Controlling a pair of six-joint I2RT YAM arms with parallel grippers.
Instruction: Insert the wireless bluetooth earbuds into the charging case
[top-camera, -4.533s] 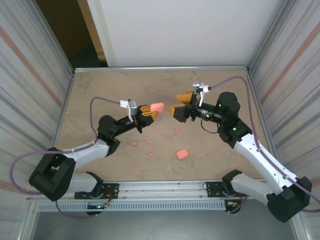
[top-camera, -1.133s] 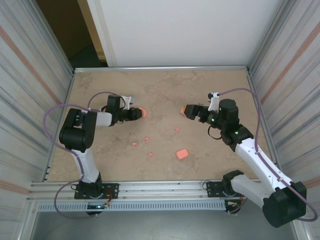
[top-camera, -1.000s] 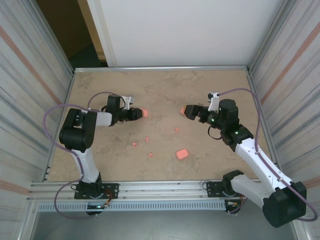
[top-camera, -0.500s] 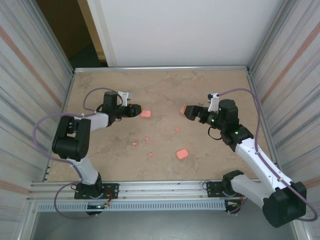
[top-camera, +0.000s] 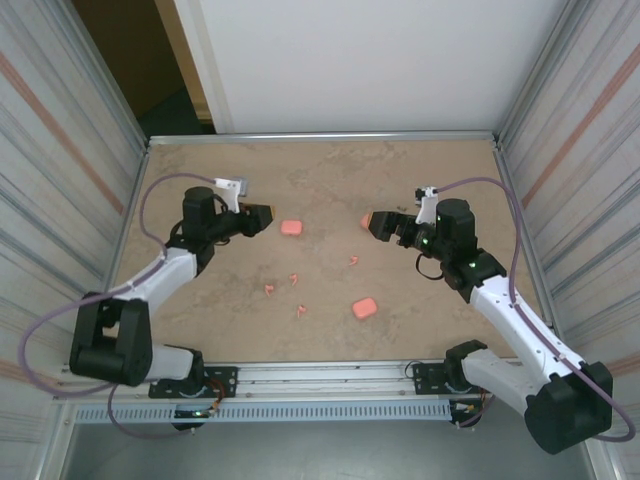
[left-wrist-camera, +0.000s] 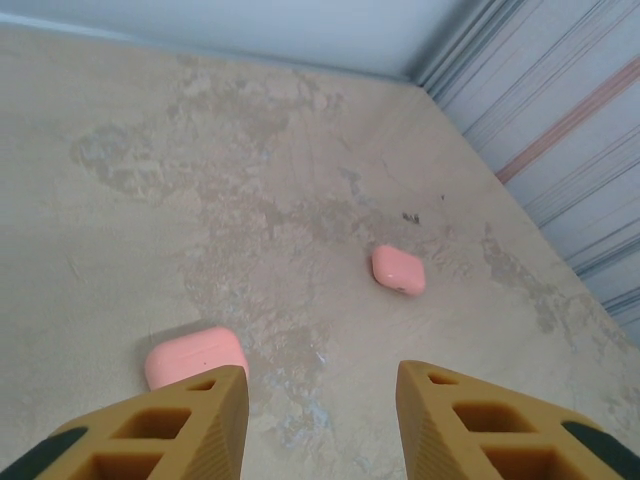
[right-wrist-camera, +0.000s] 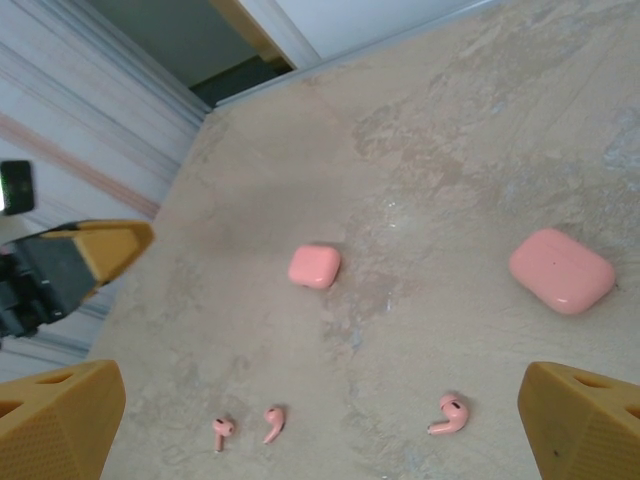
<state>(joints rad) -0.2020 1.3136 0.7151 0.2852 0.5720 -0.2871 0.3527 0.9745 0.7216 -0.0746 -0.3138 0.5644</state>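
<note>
Three pink charging cases lie shut on the table. One case (top-camera: 291, 228) (left-wrist-camera: 195, 358) (right-wrist-camera: 315, 266) rests just right of my left gripper (top-camera: 256, 218) (left-wrist-camera: 320, 385), which is open and empty, the case lying off its left finger. A second case (top-camera: 367, 218) (left-wrist-camera: 398, 270) (right-wrist-camera: 560, 270) lies under my right gripper (top-camera: 381, 225) (right-wrist-camera: 320, 400), open wide and empty above the table. The third case (top-camera: 363, 307) sits nearer the front. Several tiny pink earbuds (top-camera: 293, 278) (right-wrist-camera: 270, 422) lie loose mid-table, one earbud (top-camera: 353, 261) (right-wrist-camera: 446, 414) apart to the right.
Striped metal walls (top-camera: 85, 150) close in the left and right sides, and a white panel (top-camera: 350, 60) stands at the back. A rail (top-camera: 320, 378) runs along the near edge. Purple cables loop from both arms over the table.
My left gripper has let go of the case, leaving it on the table, and has drawn back to the left. The right arm has moved lower.
</note>
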